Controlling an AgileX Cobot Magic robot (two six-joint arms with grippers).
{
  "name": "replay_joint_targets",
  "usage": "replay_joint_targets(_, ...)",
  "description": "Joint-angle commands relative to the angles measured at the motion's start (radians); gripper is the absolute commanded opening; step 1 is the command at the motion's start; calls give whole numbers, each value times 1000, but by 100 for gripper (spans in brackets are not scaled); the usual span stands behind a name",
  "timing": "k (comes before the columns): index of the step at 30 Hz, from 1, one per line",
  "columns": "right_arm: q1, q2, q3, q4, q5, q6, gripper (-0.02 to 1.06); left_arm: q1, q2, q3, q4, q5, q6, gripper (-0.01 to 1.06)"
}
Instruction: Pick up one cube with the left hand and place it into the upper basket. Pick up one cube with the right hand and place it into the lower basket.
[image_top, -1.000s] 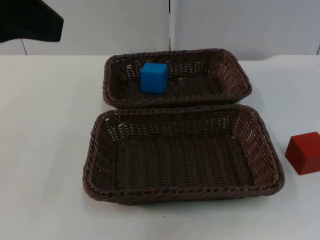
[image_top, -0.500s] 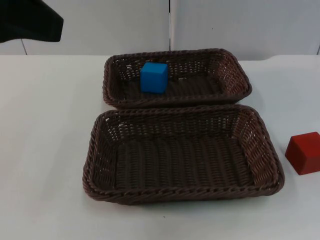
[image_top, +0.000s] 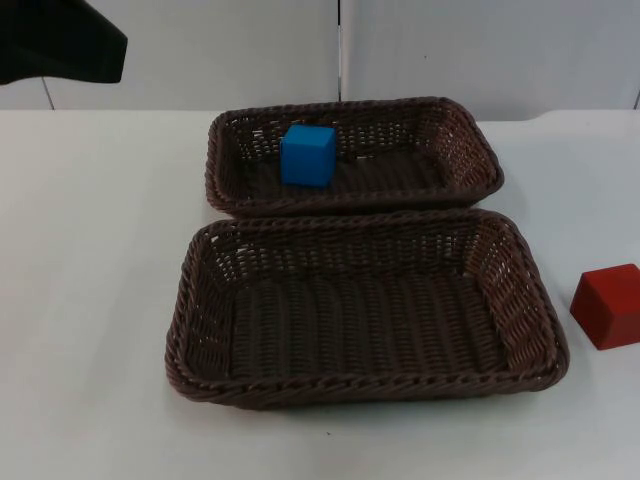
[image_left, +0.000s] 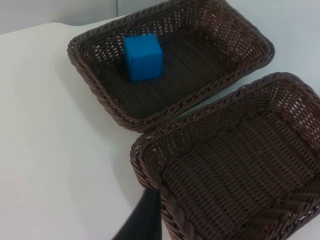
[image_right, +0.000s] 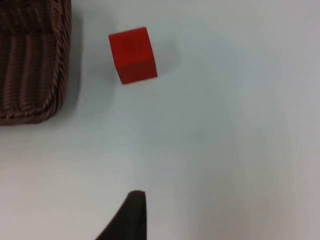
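Upper basket (image_top: 470, 150): we saw it standing on the white table (image_top: 90, 300), the farther of the two brown wicker baskets, close to the grey wall (image_top: 480, 50). Its near rim lay right against the far rim of the other basket.

Blue cube (image_top: 307, 155): we found it sitting inside the upper basket, toward that basket's left end, flat on the woven floor. From the left wrist we saw it there too (image_left: 143, 56), near one long wall of that basket (image_left: 90, 75).

Lower basket (image_top: 200, 320): we noted it in front of the upper one, wider in the top view, with nothing but its weave inside. From the left wrist we saw its corner and rim (image_left: 150, 165).

Red cube (image_top: 608, 305): we saw it on the bare table to the right of the lower basket, apart from its rim, at the picture's right edge. From the right wrist we saw it upright on the table (image_right: 132, 55), beside the basket's outer wall (image_right: 55, 75) without touching it.

Left gripper (image_left: 142, 222): we made out one black fingertip above the table beside the lower basket's corner. We could not tell whether its fingers were open or closed.

Right gripper (image_right: 127, 217): we made out one black fingertip above bare table, well apart from the red cube. We could not tell its fingers' state either.

Left arm (image_top: 55, 40): we saw a dark part of it at the upper left corner of the top view.
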Motion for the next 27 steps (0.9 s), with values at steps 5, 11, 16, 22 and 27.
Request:
replay_joint_targets(5, -4, 138, -49, 10, -59, 3, 105, -2, -7, 2, -15, -3, -6, 93)
replay_joint_targets(11, -4, 291, -119, 10, -67, 3, 105, -2, -7, 2, -15, -3, -6, 93)
replay_joint_targets(16, -4, 415, -184, 10, -73, 0, 105, -2, -7, 2, -15, -3, -6, 93)
replay_joint_targets(22, -4, 557, -233, 10, -119, 0, 105, -2, -7, 2, -15, -3, -6, 93)
replay_joint_targets(27, -4, 672, -269, 14, -143, -16, 105, -2, -7, 2, -15, -3, -6, 93)
